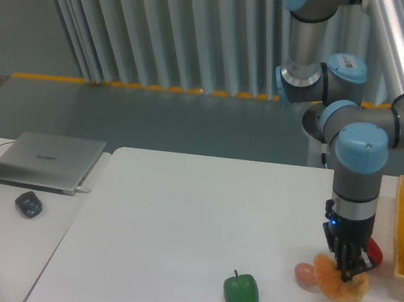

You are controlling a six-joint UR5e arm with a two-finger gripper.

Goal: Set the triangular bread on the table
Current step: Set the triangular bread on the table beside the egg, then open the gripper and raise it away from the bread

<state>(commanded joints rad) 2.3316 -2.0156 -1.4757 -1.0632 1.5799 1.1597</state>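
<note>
The pincer is clamped down on the triangular bread, holding it well up near the counter's right edge, right beside the small brown egg, with a red pepper just behind.

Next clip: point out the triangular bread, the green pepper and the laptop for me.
triangular bread [338, 287]: fixed camera view, on its orange crust below the jaws.
green pepper [242, 296]: fixed camera view, middle of its body.
laptop [46, 160]: fixed camera view, centre of its closed silver lid.
</note>
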